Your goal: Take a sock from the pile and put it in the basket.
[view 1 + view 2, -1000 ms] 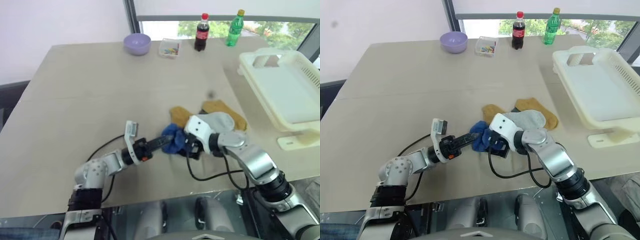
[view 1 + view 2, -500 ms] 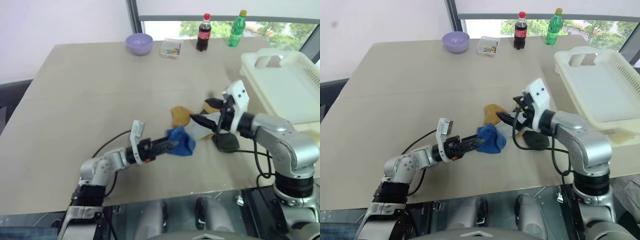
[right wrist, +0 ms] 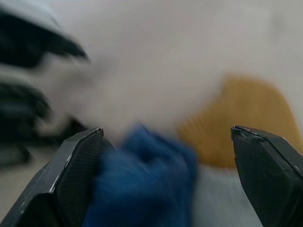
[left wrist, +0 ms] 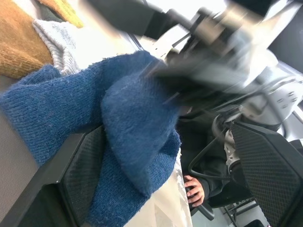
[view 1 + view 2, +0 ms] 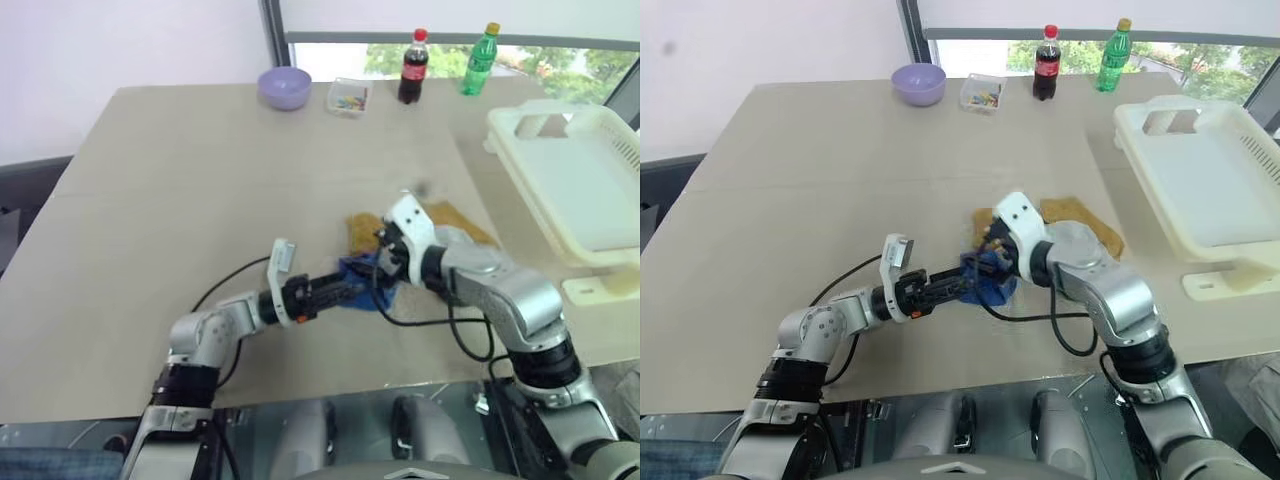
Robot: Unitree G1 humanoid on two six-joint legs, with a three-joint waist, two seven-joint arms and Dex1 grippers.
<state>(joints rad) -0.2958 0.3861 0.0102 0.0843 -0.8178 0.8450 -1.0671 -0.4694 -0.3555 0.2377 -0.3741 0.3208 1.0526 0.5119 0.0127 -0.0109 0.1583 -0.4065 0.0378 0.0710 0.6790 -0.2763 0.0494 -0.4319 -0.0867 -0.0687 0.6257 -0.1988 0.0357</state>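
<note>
The pile lies at mid-table: a blue sock (image 5: 362,291) in front, mustard-yellow socks (image 5: 362,228) behind it, a pale grey one (image 4: 57,40) beside them. My left gripper (image 5: 350,291) reaches in low from the left and stands open, the blue sock bunched between its fingers (image 4: 80,175) and lying against one of them. My right gripper (image 5: 382,268) comes down on the same sock from the right, open, with the blue sock (image 3: 142,175) between its pads. The cream-white basket (image 5: 580,190) stands at the table's right edge, apart from both arms.
A lilac bowl (image 5: 285,87), a small clear box (image 5: 348,97), a cola bottle (image 5: 413,67) and a green bottle (image 5: 478,60) line the far edge. Black cables trail from both wrists near the table's front edge.
My right gripper left the blue sock, swung out right over the pile, then came back down onto it. The left gripper stayed at the sock.
</note>
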